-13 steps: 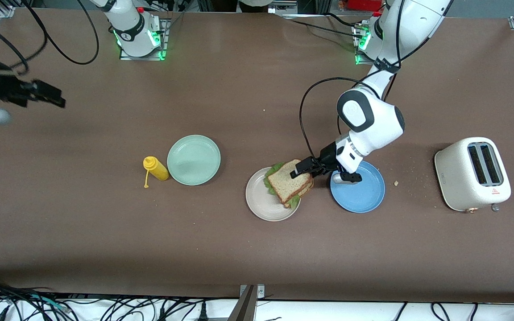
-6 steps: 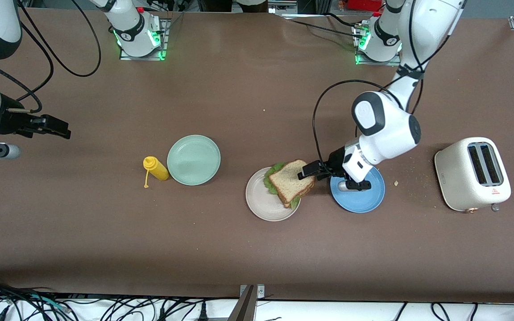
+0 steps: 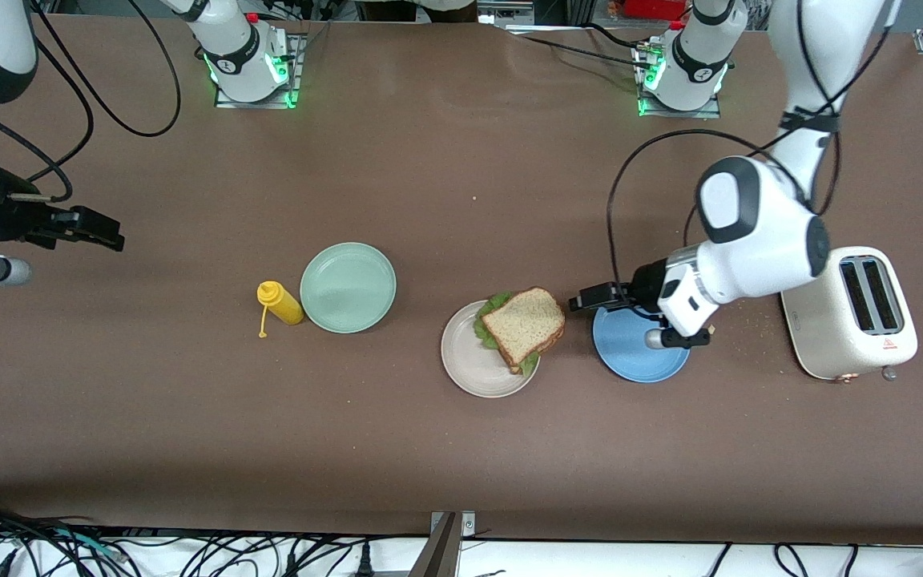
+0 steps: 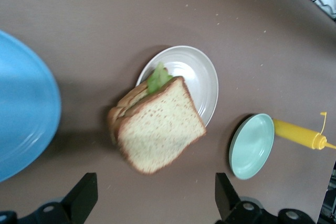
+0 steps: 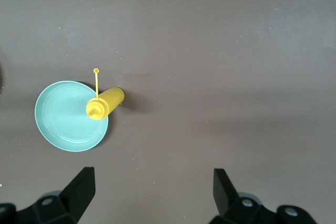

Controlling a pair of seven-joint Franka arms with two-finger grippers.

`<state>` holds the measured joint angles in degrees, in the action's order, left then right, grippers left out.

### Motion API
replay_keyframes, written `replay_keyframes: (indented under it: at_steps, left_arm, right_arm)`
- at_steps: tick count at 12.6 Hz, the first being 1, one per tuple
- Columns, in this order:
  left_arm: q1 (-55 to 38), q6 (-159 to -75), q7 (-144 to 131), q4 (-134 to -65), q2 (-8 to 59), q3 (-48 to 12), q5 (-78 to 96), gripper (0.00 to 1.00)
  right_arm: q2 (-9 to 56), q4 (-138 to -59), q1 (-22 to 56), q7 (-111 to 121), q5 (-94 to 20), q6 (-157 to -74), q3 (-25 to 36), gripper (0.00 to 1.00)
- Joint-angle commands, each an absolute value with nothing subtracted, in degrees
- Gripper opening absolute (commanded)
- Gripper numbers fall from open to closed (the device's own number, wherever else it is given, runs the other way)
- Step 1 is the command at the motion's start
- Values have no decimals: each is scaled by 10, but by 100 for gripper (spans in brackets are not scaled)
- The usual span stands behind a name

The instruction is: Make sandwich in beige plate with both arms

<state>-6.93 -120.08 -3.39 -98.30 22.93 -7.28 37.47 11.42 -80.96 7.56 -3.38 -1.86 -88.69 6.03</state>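
The sandwich [image 3: 523,327] lies on the beige plate [image 3: 473,370], just beside my empty, spread left gripper [image 3: 587,299] above the blue plate [image 3: 630,357].

Blue plate [image 4: 23,114] cut off by left wrist view's edge. Sandwich [image 3: 523,327] covers part of beige plate [image 3: 469,365]; lower slice mostly hidden.

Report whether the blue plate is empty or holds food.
Empty. The blue plate shows only bare blue surface where visible; the open left gripper hangs over its rim, and the arm hides part of it.
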Motion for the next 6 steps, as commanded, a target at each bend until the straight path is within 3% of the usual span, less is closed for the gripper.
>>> replay_keyframes:
  at_steps: [1,6]
  left_arm:
    - [-41,-1109,-80,-925,223,-74,309,99]
    - [0,-930,-91,-797,220,-73,154,99]
  right_arm:
    - [48,-880,64,-24,-13,-886,61,100]
    - [38,-891,1,-24,-11,-866,17,100]
